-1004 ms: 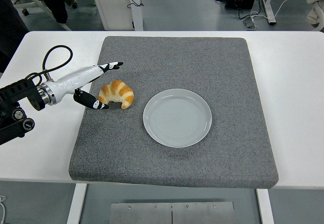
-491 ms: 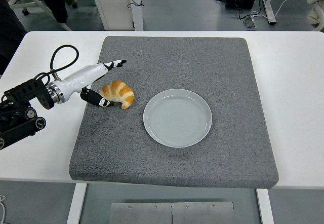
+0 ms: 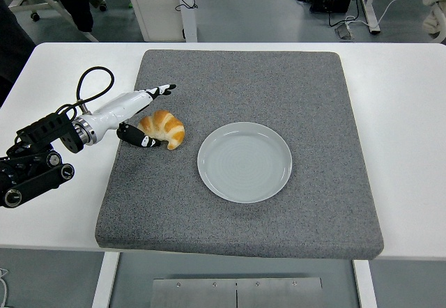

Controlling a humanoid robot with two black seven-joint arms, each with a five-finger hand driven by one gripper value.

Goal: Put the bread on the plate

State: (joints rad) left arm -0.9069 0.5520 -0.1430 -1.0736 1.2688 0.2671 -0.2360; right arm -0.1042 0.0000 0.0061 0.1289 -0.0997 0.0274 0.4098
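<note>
A golden croissant (image 3: 162, 127) lies on the grey mat (image 3: 293, 85), left of an empty pale plate (image 3: 244, 162). My left hand (image 3: 148, 116) comes in from the left with its fingers spread open around the croissant's left end. The upper fingers (image 3: 162, 89) point past it above, and the thumb (image 3: 138, 139) lies at its lower left side, touching or nearly touching it. The croissant rests on the mat. The right arm is out of view.
The mat covers most of the white table (image 3: 404, 113). A black cable loop (image 3: 94, 85) rises from my left forearm. Chairs, cables and equipment stand on the floor beyond the table's far edge.
My left arm has moved right and a little forward, bringing the open hand closer around the croissant. The croissant and plate have not moved.
</note>
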